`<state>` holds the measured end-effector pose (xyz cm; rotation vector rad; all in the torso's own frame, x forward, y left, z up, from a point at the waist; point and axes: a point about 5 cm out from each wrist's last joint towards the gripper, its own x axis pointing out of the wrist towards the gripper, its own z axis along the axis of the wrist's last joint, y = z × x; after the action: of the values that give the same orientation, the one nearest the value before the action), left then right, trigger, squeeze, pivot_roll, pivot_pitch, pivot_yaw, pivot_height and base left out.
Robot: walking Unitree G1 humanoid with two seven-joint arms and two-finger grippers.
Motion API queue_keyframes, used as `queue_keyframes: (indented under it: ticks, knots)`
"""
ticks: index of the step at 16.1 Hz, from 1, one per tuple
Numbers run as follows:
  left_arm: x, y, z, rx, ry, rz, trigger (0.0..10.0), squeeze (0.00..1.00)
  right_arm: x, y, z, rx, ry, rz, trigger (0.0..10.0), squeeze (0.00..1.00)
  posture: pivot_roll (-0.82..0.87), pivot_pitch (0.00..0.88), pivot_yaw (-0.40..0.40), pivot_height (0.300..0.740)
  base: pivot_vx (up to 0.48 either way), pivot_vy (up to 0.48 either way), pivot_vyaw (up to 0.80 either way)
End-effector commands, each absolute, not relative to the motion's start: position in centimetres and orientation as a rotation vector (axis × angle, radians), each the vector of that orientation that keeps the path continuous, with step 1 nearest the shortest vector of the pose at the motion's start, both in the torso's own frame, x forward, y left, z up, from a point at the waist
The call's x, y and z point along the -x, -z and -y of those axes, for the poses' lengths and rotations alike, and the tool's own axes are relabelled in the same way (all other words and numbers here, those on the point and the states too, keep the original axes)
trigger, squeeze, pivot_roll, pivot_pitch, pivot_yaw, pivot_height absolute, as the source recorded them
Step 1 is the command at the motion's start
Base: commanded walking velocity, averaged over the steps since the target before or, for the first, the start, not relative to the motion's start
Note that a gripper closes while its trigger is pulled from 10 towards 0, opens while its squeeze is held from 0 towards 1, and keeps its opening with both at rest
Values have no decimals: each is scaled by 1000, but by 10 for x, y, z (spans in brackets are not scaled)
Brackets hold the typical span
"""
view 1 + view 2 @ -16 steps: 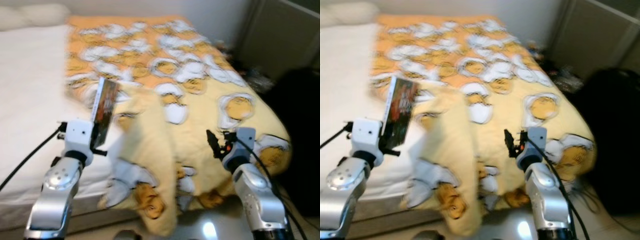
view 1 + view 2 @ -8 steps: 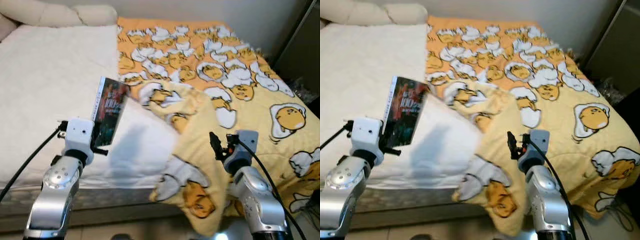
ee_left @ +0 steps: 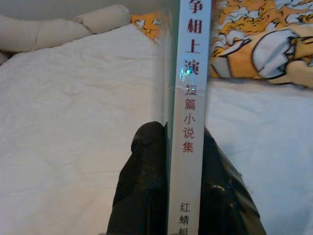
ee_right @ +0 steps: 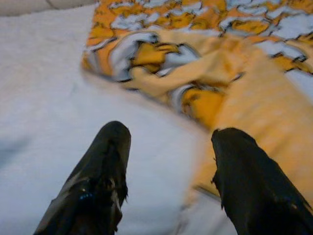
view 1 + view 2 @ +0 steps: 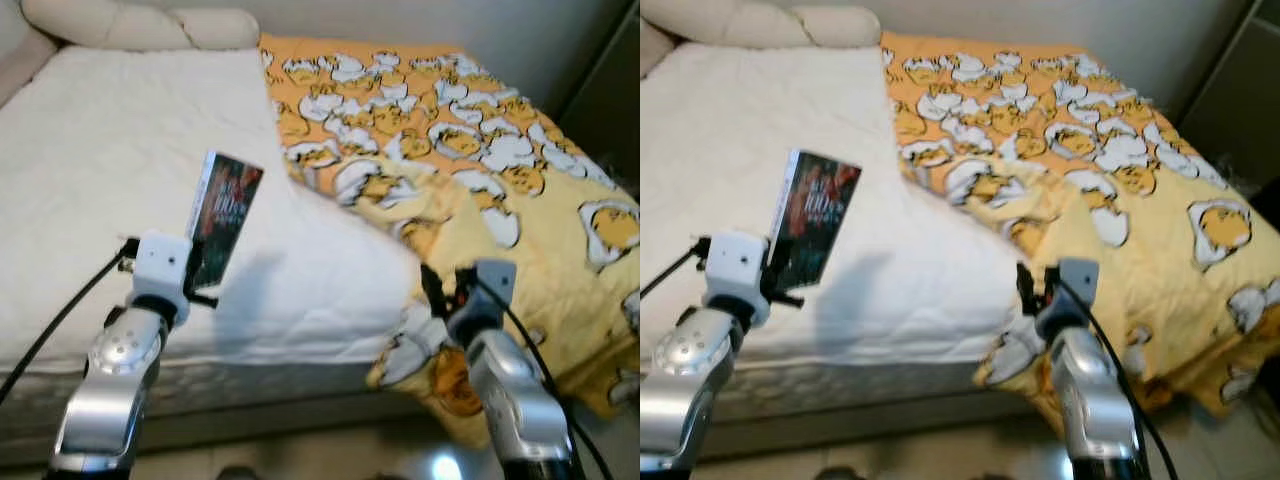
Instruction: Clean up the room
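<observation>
Book: a paperback book stands upright in the left gripper, clamped by its spine above the white mattress near the foot of the bed.
Right gripper: the right gripper hangs with fingers spread and nothing between them, over the mattress edge beside the folded yellow blanket.
Pillows: two cream pillows lie at the head of the bed.
Doing it well: probably the book is being carried off to be put away; keep it clamped and level, clear of the bedding.
Change: compared with a moment ago, the view has swung leftward, so more mattress and less blanket shows; the book sits in the gripper just as before.
</observation>
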<state>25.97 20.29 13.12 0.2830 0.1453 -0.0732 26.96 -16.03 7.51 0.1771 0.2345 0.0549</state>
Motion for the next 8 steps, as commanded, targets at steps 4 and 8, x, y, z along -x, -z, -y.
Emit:
queue_keyframes:
  ticks: [4, 8]
  knots:
    - [-263, -142, -202, -290, 59, -96, 10000, 0, -270, -80, 160, -135, -122, -225, 10000, 0, 38, 0, -60, 740, 0, 426, -400]
    - [-262, -141, -201, -290, 58, -96, 10000, 0, -271, -79, 163, -128, -98, -220, 10000, 0, 39, 0, -56, 740, 0, 423, 0]
